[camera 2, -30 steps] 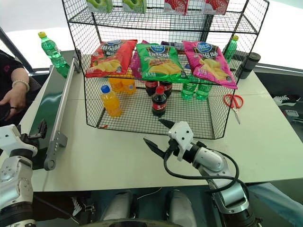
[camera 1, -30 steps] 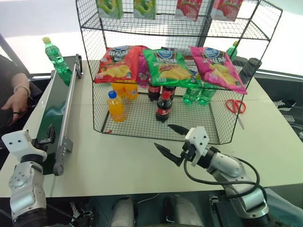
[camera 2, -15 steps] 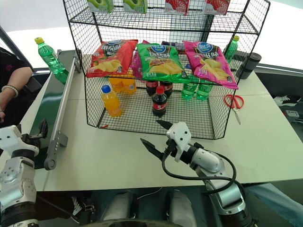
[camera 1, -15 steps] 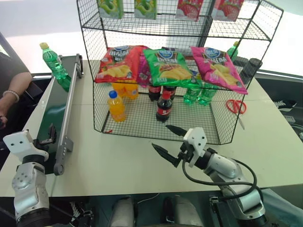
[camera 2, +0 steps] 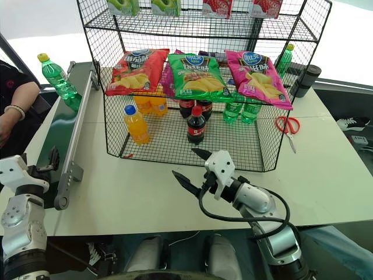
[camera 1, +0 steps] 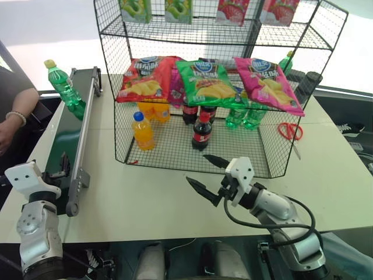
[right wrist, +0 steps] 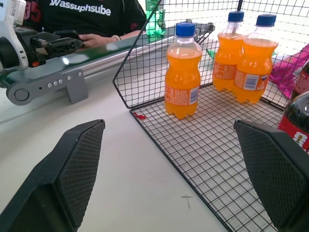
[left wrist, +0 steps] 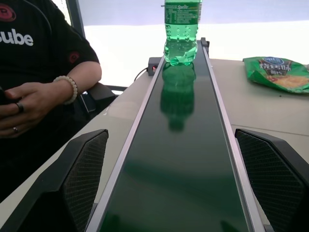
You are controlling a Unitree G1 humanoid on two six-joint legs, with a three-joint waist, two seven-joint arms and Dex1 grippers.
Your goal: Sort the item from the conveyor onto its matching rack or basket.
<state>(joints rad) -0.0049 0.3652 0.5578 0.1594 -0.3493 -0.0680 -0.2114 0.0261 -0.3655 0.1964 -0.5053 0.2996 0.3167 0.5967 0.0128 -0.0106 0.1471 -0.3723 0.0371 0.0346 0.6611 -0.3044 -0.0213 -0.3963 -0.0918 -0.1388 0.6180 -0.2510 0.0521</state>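
Left eye view, left gripper: the left gripper [camera 1: 57, 169] is being held at the near end of the conveyor [camera 1: 61, 143], jaws spread wide and empty.
Left eye view, item: the green bottle [camera 1: 63, 84] is standing upright at the belt's far end, well ahead of the left gripper, apart from it.
Left eye view, right gripper: the right gripper [camera 1: 208, 175] is being held open and empty just in front of the black wire rack [camera 1: 192, 93], whose lowest tier lies straight ahead of its fingers.

Right eye view, rack contents: green bottles [camera 2: 242, 111] are being kept on the lowest tier, ahead and to the right of the right gripper; this is judged the matching place.

Left wrist view, item: the bottle is being seen dead ahead between the two open fingers [left wrist: 79, 179], far down the belt; a person's hand [left wrist: 29, 104] is resting to the belt's side.

Right wrist view, rack: orange bottles [right wrist: 182, 72] are standing directly ahead of the open fingers [right wrist: 72, 169].

Handling judgement: the bottle is being judged light, smooth and slippery, thin-walled and somewhat squashable, tall and easily tipped. Hold is best taken around the labelled mid-body, below the neck, with a moderate squeeze.
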